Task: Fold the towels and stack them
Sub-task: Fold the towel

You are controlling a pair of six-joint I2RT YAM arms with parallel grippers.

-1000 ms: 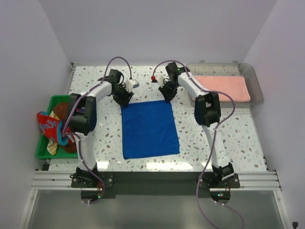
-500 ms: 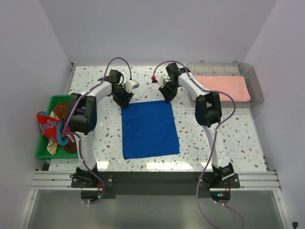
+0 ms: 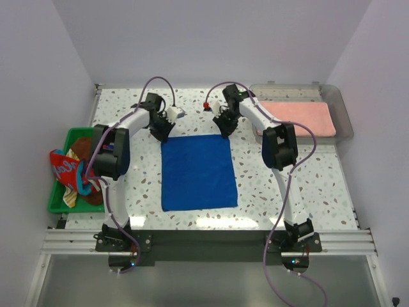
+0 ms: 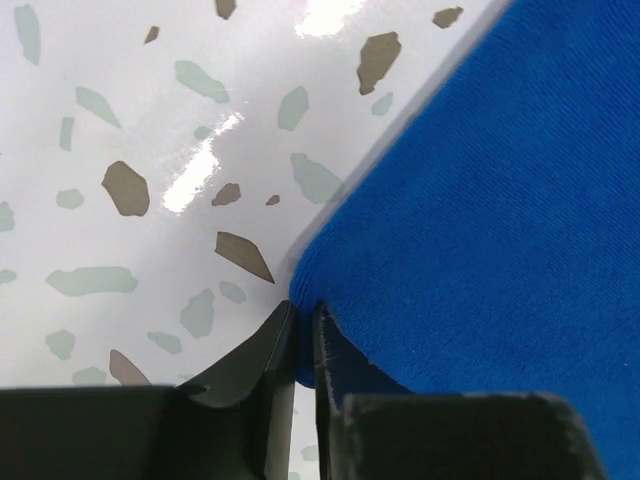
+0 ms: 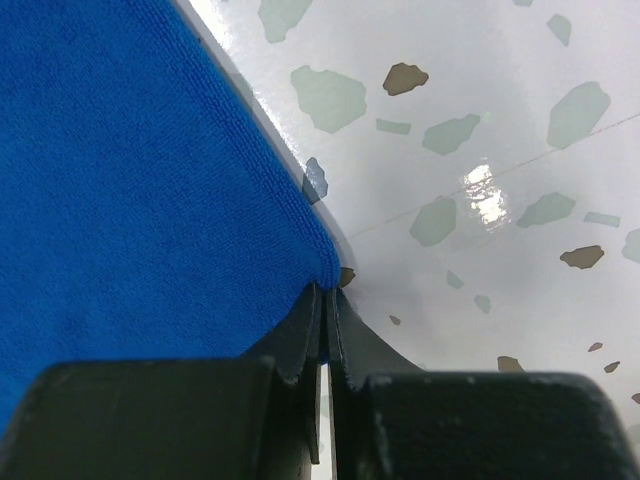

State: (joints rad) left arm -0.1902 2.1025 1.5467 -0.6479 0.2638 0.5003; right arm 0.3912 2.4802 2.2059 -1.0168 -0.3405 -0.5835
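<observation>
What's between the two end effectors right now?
The far edge of the blue towel runs from the left end effector to the right end effector; each pinches a corner. Clearest in the top external view.

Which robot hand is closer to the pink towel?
Right. The right gripper holds the blue towel at its far corner nearest the pink towel; the left gripper holds the other far corner.

"Is the left gripper (image 4: pixel 303 330) really biting that plain royal blue cloth towel (image 4: pixel 480 220)?"

"The corner's very tip vanishes between its pinched fingers (image 4: pixel 268 350), and beyond them the cloth runs out of view. It's the same at the right gripper (image 5: pixel 325 300)."

"And the small red thing (image 3: pixel 206 104) near the right gripper?"

"Too small to tell. From above, each gripper's black body covers its own fingertips."
</observation>
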